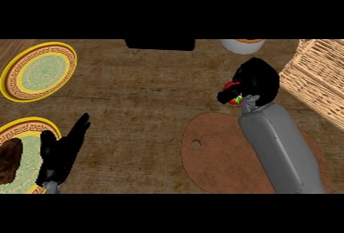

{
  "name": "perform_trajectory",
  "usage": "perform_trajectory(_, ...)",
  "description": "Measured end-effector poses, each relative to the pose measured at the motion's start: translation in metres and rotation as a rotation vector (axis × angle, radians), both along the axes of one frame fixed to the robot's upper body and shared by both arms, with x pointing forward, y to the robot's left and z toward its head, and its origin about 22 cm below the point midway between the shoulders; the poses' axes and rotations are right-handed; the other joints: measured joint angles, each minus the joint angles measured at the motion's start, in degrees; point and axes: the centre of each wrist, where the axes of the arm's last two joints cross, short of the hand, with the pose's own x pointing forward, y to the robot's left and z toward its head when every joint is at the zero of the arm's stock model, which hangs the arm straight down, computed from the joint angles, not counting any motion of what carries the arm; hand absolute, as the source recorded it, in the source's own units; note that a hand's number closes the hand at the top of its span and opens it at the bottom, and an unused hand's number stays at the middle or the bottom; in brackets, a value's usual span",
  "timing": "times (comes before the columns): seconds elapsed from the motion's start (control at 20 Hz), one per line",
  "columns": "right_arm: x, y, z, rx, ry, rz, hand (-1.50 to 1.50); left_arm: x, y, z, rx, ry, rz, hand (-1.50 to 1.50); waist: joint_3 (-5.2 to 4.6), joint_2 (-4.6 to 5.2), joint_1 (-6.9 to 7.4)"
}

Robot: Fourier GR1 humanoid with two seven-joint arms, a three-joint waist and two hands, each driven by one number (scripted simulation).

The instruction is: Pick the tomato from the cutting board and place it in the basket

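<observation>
On your far left sits a yellow-rimmed plate (9,77). Below it is another plate (27,122) with a brown lump (8,159) on it. Your left hand (62,152) rests open there, fingers up. Next comes the round brown cutting board (215,168). The tomato is not on it. Your right hand (259,79) is curled round the red tomato (232,97), just past the board and near the wicker basket (316,77). The pick looks done. You have yet to carry it over the basket and let go.

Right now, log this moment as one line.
right hand: shut on tomato | tomato: off cutting board, short of basket | left hand: open, resting lower left
</observation>
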Motion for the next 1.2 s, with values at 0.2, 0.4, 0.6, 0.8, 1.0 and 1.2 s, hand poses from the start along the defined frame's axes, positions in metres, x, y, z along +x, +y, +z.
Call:
perform_trajectory(0.2,0.008,0.007,0.047,0.087,-0.309,-0.064,1.50,-0.002,0.003,-0.001,0.001,0.012,0.014,0.00,0.00,-0.36,-0.68)
perform_trajectory(0.4,0.018,0.012,0.085,0.085,-0.509,-0.129,1.50,-0.005,0.006,-0.001,0.004,0.021,0.025,0.00,-0.08,-0.59,-1.16)
perform_trajectory(0.6,0.027,0.010,0.122,0.060,-0.608,-0.202,1.50,-0.008,0.007,-0.001,0.006,0.030,0.036,0.00,-0.10,-0.80,-1.88)
perform_trajectory(0.8,0.034,-0.002,0.161,0.038,-0.673,-0.284,1.50,-0.009,0.008,-0.004,0.008,0.032,0.041,0.00,-0.06,-0.96,-2.51)
perform_trajectory(1.0,0.042,-0.029,0.186,0.034,-0.696,-0.364,1.50,-0.012,0.009,-0.004,0.009,0.021,0.050,0.00,-0.04,-0.92,-2.56)
perform_trajectory(1.2,0.045,-0.053,0.203,0.036,-0.702,-0.421,1.50,-0.013,0.013,-0.006,0.005,0.024,0.051,0.00,-0.03,-1.02,-2.99)
